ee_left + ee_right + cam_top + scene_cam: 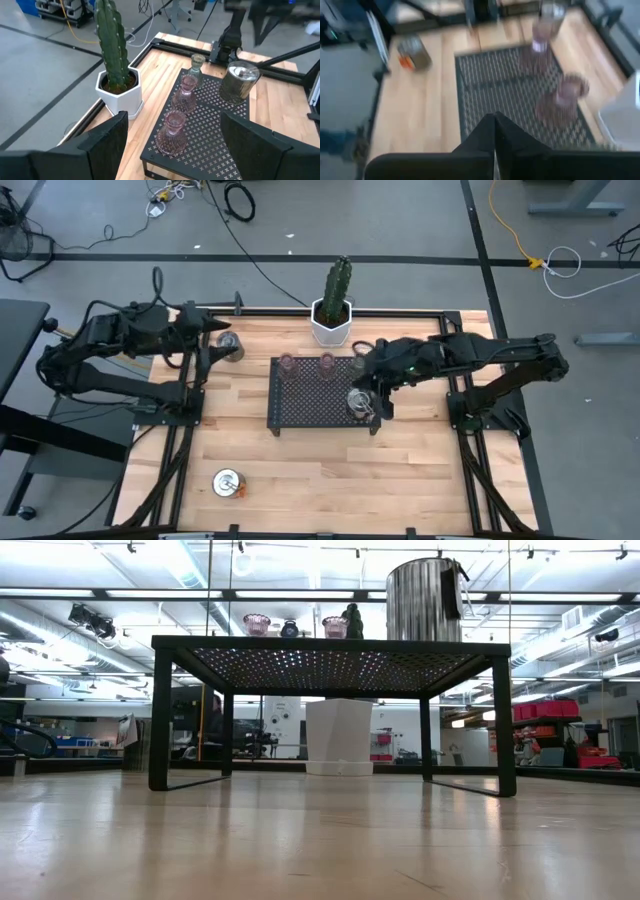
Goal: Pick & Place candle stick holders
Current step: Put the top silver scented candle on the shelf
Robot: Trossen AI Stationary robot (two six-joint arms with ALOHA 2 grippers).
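On the desk (330,470) we take the black mesh tray (310,405) as our landmark; it stands on legs near the desk's middle. Just behind its far edge sits the white pot (331,326) with a tall cactus (338,280).

Left of the tray, at the desk's far left corner, the left arm (100,350) waits with its claw (222,332) spread wide and empty; from its wrist we see both fingers (107,137) apart with nothing between them. Just under that claw, off the tray's far left corner, stands one silver holder (232,348).

Over the tray's right half reaches the right arm (480,360). Its claw (495,131) is closed, fingers pressed together with nothing held, pointing down at the mesh.

On the tray's right side, near its front edge, stands a second silver holder (359,403), close beside the right claw. From desk height it rises tall and ribbed above the tray's right end (424,600).

Along the tray's far edge stand two pinkish glass holders, one to the left (288,363) and one nearer the middle (326,362). A third, greenish one (197,62) stands farther right in that row.

Well in front of the tray, toward the desk's near left, a third silver holder (229,482) lies alone with something orange by it.
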